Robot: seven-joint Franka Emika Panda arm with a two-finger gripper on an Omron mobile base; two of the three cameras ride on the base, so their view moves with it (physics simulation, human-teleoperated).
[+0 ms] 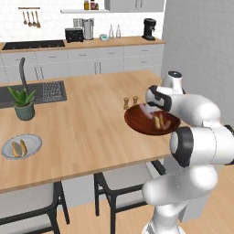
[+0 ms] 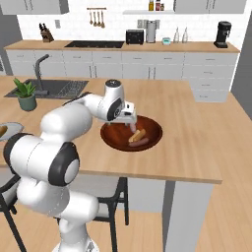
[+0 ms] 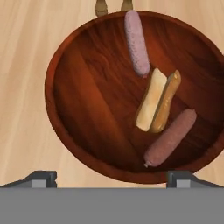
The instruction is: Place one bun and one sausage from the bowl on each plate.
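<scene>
Fingers [image 3: 112, 176] spread wide, empty, poised over dark red-brown round bowl [image 3: 78, 92]; tan bun [image 3: 157, 103] between two pinkish sausages [image 3: 170, 138] inside.

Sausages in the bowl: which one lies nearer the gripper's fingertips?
The darker, redder sausage, at the hand view's bottom beside the bun. The paler pink sausage lies at the bowl's far rim.

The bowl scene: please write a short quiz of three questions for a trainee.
1. True or false: the gripper hovers open above the bowl.
2. How many sausages lie in the bowl? A) one B) two C) three
3. Fill in: between the two sausages lies one ____.

Key:
1. True; nothing is held.
2. B: one sausage lies near the far rim in the hand view, the other sausage near the fingertips.
3. bun.
</scene>
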